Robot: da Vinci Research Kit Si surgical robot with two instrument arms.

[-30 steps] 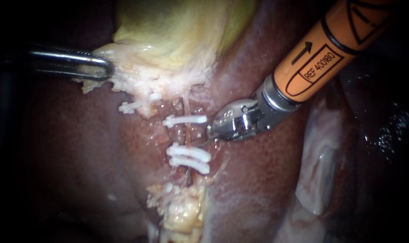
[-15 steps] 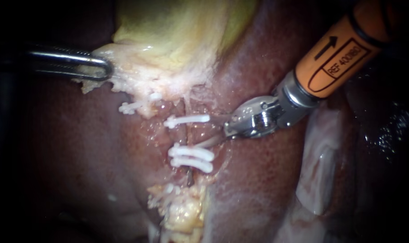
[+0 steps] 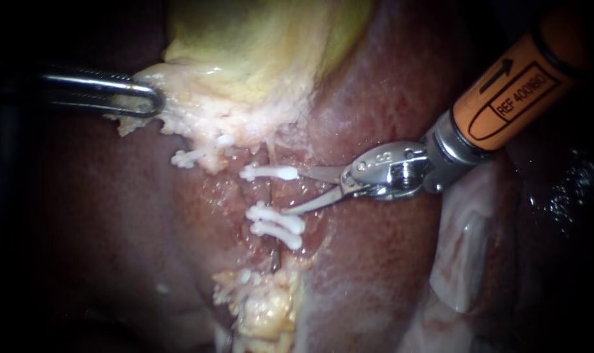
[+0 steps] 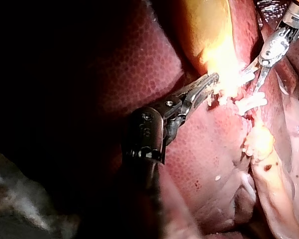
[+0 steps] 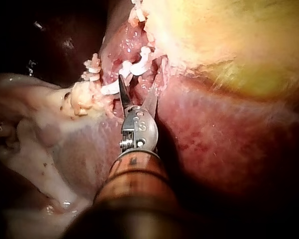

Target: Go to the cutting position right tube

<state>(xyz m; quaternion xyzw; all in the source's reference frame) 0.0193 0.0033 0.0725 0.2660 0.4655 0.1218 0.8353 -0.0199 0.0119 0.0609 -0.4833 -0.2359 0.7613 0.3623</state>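
The right instrument (image 3: 293,191) was near the cutting place but not quite in it. Its 2 blades stood wide apart, holding nothing, and pointed at the right tube (image 3: 266,193). That tube ran down the raw strip of tissue between the gallbladder (image 3: 258,46) and the liver (image 3: 101,216). 1 white clip (image 3: 269,172) crossed the tube on the gallbladder side, and a pair of clips (image 3: 275,222) crossed it further down, leaving a short bare stretch between them. The upper blade tip lay just beside the end of the single clip. The lower blade tip touched, or nearly touched, the end of the pair. So the line-up with the bare stretch looked done. What seemed left was a short push forward, since the tube was ahead of the blade tips and not yet between them. The left instrument (image 3: 137,98) gripped the pale edge of the gallbladder, its jaws closed on that tissue, well apart from the clips.
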